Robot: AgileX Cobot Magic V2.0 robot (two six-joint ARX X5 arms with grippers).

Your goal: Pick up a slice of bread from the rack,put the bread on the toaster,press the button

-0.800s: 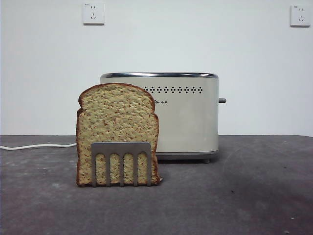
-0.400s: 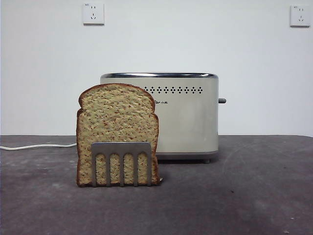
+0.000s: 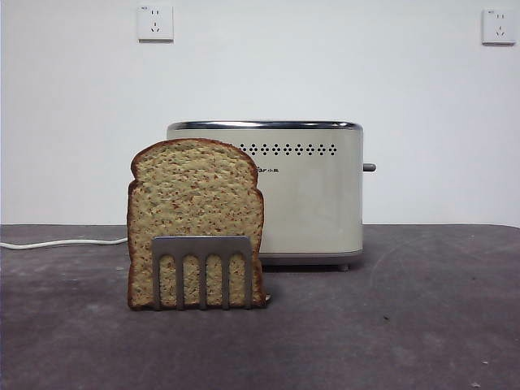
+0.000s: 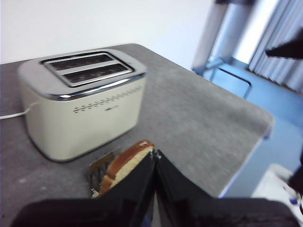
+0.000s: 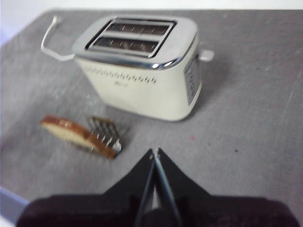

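Above bread: open air, nothing overhead.
Behind bread: toaster stands near (a gap shows in the wrist views).
Front: rack covers the lower slice.

slice of bread upright in rack, toaster behind

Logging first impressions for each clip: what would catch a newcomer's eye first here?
The tan, speckled slice of bread with a dark crust stands upright in the low brushed-steel rack, nearest the front camera. Behind it sits the boxy cream toaster with a chrome rim, both slots empty, its small grey button jutting from the narrow side. Neither arm touches anything: the left gripper is above the bread with jaws shut, and the right gripper is shut too.
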